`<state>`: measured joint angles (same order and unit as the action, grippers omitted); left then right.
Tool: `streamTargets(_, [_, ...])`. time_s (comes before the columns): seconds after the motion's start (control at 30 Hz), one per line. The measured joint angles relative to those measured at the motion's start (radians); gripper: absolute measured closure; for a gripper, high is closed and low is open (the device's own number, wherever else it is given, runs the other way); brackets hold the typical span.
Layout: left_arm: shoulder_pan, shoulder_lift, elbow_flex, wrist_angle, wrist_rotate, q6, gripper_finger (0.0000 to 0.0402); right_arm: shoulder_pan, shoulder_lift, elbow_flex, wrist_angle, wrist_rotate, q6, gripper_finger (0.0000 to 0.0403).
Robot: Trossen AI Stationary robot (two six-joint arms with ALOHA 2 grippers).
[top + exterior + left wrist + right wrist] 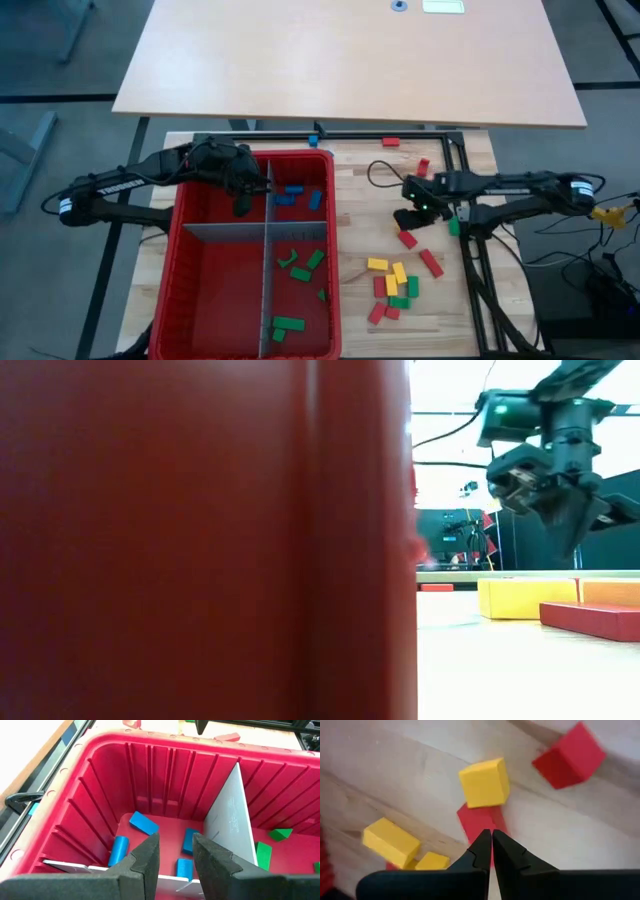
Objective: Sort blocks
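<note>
Right gripper (411,220) fingers together, empty, just above red block (408,239) on near side, long axis diagonal. Left gripper (243,203) slightly parted over compartment beside blue blocks (144,823).

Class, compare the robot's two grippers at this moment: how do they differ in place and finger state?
The left gripper hangs over the red bin's compartment beside the blue blocks; the right gripper hangs over loose blocks on the table. The left gripper's fingers stand apart; the right gripper's are pressed together. Neither holds a block.
</note>
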<state>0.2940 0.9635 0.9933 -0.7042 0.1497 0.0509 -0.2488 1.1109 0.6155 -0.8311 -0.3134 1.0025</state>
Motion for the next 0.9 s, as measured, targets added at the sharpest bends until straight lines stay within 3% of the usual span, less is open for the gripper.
streamTargets(0.27, [0.000,0.000,-0.025,0.007,0.000,0.019,0.0299,0.077,-0.190,-0.182,0.136,-0.004,0.202,0.0403])
streamTargets(0.47, [0.000,0.000,-0.053,0.020,0.000,0.019,0.0299,0.085,-0.260,-0.216,0.164,0.049,0.225,0.0403])
streamTargets(0.6, [0.000,0.000,-0.061,0.023,0.000,0.019,0.0299,0.085,-0.253,-0.210,0.099,0.054,0.165,0.0403])
streamTargets(0.73, [0.000,0.000,-0.061,0.027,0.000,0.019,0.0299,0.085,-0.208,-0.200,-0.076,0.054,0.102,0.0403])
streamTargets(0.9, [0.000,0.000,-0.061,0.037,-0.001,0.016,0.0299,0.085,-0.140,-0.196,-0.093,-0.033,0.022,0.0403])
